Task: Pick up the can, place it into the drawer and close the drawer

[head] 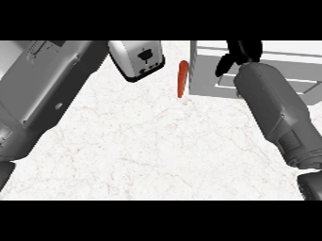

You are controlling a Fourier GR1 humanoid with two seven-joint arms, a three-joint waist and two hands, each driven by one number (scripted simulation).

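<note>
— Where's the right hand (239,54) now?

— Up at the far right, over the open drawer (213,77), the pale boxy tray with the raised rim. The grey forearm runs up from the lower right and the black hand sits at its end, fingers bunched and pointing down into the drawer.

— Is it holding the can?

— I can't see a can anywhere. Not on the marble counter (143,141), not in the visible part of the drawer. If the hand has it, the fingers and wrist hide it. They look drawn together, but I can't tell whether they're clamped on something or just curled.

— And the left hand?

— Out of view. Only the left forearm shows, a big grey bulk along the left side, running up past the top edge.

— What else is on the counter?

— A toaster (137,59) at the top centre, and a thin orange-red carrot (182,79) lying just beside the drawer's left wall.

— So which step?

— My guess is the placing step: hand over the drawer, either lowering the can or letting go of it. Next it would need to open the fingers inside the rim, lift clear without catching the wall, then push the drawer front shut. The carrot sits close, so the push should stay off it.
</note>
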